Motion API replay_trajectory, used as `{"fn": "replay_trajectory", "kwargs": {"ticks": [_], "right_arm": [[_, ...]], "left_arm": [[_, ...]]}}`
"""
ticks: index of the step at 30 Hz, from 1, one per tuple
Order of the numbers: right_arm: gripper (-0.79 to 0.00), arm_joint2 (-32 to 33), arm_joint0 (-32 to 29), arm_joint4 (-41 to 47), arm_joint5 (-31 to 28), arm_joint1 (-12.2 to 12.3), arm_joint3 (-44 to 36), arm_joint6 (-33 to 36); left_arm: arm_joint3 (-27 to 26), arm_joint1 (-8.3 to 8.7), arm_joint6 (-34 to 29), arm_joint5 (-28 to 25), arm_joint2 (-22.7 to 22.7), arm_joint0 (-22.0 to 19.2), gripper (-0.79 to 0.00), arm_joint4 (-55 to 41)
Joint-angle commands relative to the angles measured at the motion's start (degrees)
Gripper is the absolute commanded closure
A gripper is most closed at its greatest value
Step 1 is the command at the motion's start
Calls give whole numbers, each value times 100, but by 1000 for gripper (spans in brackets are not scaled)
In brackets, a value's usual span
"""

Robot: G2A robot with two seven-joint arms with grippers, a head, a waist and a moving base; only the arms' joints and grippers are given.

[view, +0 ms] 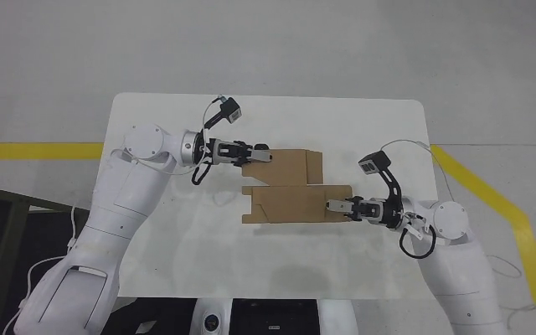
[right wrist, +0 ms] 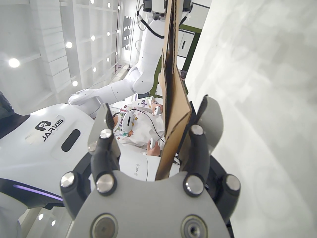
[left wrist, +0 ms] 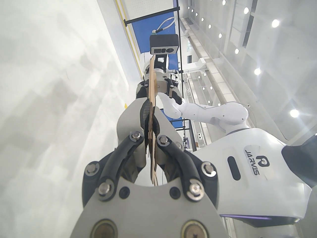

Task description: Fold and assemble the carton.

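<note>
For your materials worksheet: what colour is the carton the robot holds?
The carton is plain brown, clearest in the top view.

Top view: I see a white rectangular table with rounded corners (view: 335, 117) at mid-frame, on a smooth pale grey floor (view: 268, 42). A yellow floor stripe (view: 50, 151) runs in from the left edge, and a second yellow stripe (view: 481, 188) slants down at the right.

Left wrist view: round recessed ceiling lights (left wrist: 275, 23) are scattered at upper right, all lit. A blue wall panel (left wrist: 142, 29) sits at upper centre.

Right wrist view: a white gridded ceiling (right wrist: 49, 25) at the left carries more lit lamps.
</note>
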Motion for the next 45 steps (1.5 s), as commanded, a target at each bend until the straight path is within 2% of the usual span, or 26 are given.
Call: {"fn": "replay_trajectory", "kwargs": {"ticks": [1, 4, 12, 13, 16, 17, 20, 21, 22, 23, 34, 45], "right_arm": [[-194, -24, 4, 18, 6, 8, -12, 23], [-111, -56, 17, 43, -1, 20, -9, 43], [-40, -104, 53, 83, -39, 55, 42, 40], [-9, -105, 55, 84, -38, 58, 51, 34], [0, -114, 58, 86, -44, 71, 66, 17], [0, -122, 58, 89, -42, 77, 73, 14], [0, -134, 59, 92, -51, 89, 76, -9], [0, -137, 60, 93, -52, 92, 76, -12], [0, -140, 59, 101, -55, 95, 79, -27], [0, -147, 58, 106, -59, 100, 77, -38], [0, -58, 25, -19, 19, 169, 125, -127], [0, 37, -122, -192, 94, 247, 62, -209]], "left_arm": [[9, 1, 4, -13, 12, -12, 0, 11], [25, 2, 3, -20, 26, -31, 0, 15], [56, 17, -33, -2, 30, -63, 0, -10], [54, 19, -32, 1, 28, -64, 0, -16], [35, 20, -24, 30, 25, -65, -12, -82], [23, 20, -16, 41, 26, -67, -89, -108], [-7, 19, -19, 64, 39, -69, -200, -152], [-12, 19, -22, 70, 41, -70, -329, -162], [-19, 19, -19, 77, 41, -73, -511, -175], [-29, 20, -25, 83, 41, -76, -785, -193], [-86, 72, 19, 259, -103, 62, -785, -368], [-441, 95, 129, 488, -180, 240, -785, -675]]}}
